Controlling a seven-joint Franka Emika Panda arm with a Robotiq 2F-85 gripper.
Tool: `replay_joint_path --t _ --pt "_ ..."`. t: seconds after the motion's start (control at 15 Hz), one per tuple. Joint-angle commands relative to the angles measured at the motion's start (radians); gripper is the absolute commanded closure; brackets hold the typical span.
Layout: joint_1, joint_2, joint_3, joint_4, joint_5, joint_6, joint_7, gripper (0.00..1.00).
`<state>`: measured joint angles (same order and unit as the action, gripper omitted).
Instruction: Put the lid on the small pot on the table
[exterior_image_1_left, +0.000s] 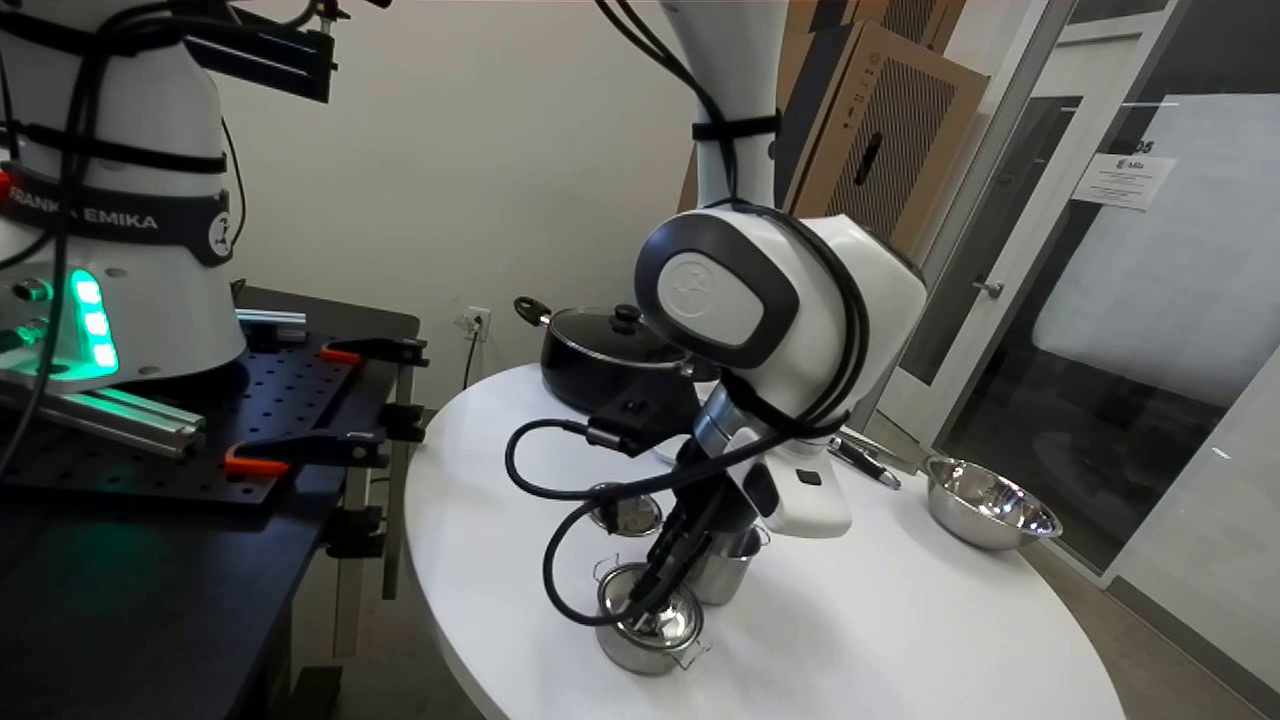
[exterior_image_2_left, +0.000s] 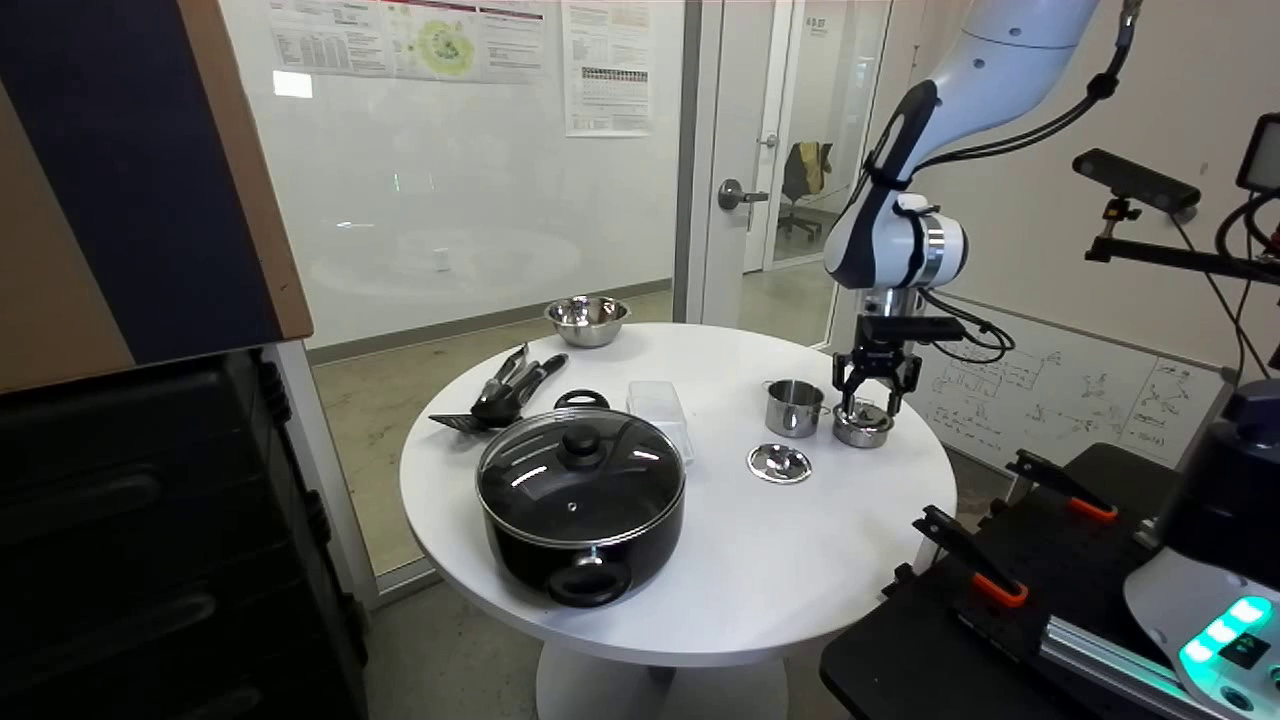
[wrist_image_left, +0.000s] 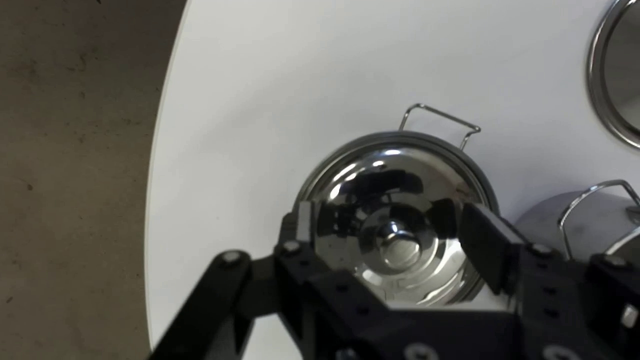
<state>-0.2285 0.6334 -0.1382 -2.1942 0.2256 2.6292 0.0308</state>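
A shiny steel lid with a centre knob (wrist_image_left: 400, 251) sits on the small pot (wrist_image_left: 387, 139) and covers its top. In both exterior views the short steel small pot (exterior_image_1_left: 632, 655) (exterior_image_2_left: 862, 438) stands near the edge of the white table (exterior_image_2_left: 770, 560), with the lid (exterior_image_2_left: 868, 412) on it. My gripper (wrist_image_left: 387, 225) is open and points down over the lid, with one finger on each side of the knob and apart from it. In both exterior views the gripper (exterior_image_1_left: 645, 605) (exterior_image_2_left: 870, 403) is low at the pot; whether the fingertips touch the lid I cannot tell.
A second, similar lid (exterior_image_2_left: 779, 463) lies on the table near the taller steel cup (exterior_image_2_left: 795, 410), which stands close beside the small pot. A large black pot (exterior_image_2_left: 585, 530), a clear plastic box (exterior_image_2_left: 657, 405), black utensils (exterior_image_2_left: 508, 392) and a steel bowl (exterior_image_2_left: 587, 322) stand farther away.
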Motion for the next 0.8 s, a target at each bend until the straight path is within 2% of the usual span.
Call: replay_joint_path --t 0.0,0.33,0.4,0.53,0.73 --pt "-0.012 0.005 0.021 0.009 0.004 0.012 0.006 0.55" --pt "-0.011 -0.004 0.024 0.013 0.002 0.009 0.004 0.95" --pt "-0.011 -0.004 0.026 0.014 0.002 0.008 0.002 1.0" --pt "-0.011 -0.006 0.027 0.012 -0.001 0.006 -0.002 0.95" --pt "-0.017 -0.021 0.035 -0.001 0.003 0.007 -0.015 0.95"
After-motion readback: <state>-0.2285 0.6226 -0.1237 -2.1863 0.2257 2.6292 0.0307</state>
